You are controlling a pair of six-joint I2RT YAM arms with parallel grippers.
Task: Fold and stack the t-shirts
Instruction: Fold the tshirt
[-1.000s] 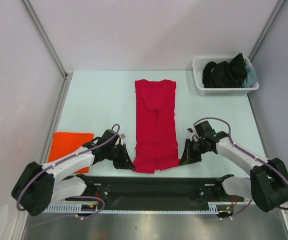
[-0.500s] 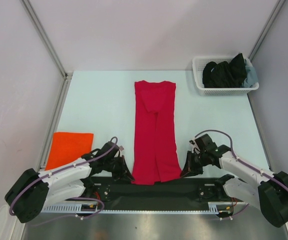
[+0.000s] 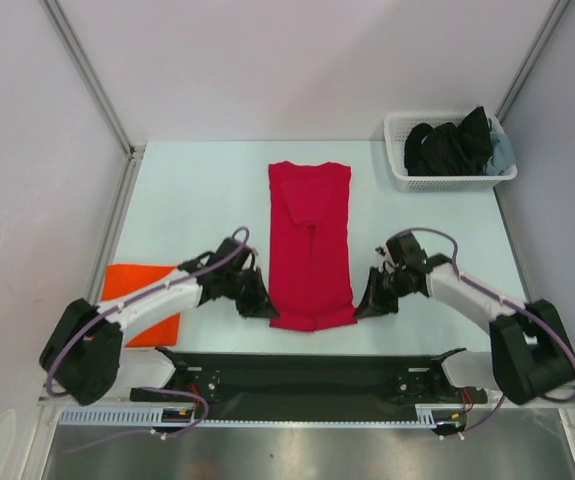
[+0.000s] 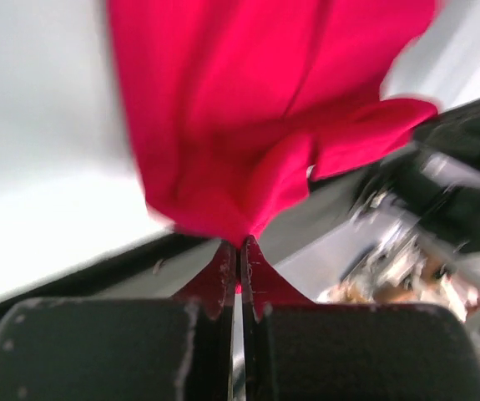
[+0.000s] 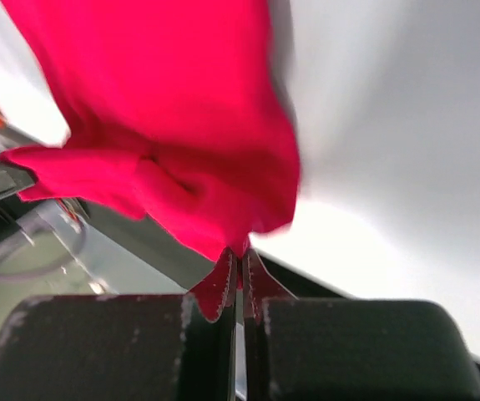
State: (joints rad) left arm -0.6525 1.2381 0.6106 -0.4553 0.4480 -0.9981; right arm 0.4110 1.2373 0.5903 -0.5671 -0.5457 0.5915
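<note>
Pale table [image 3: 197,190]: red t-shirt [image 3: 310,240] lies lengthwise left of the basket [image 3: 447,183]. Your left gripper [image 3: 267,309] and right gripper [image 3: 364,307] each clench a hem corner. Lift both evenly toward the collar.

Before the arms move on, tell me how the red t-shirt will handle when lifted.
Probably floppy: the red t-shirt bunches into folds at the left gripper and right gripper. Likely light, since fingertip pinches on two corners hold its hem. The middle may sag between them and drag.
</note>
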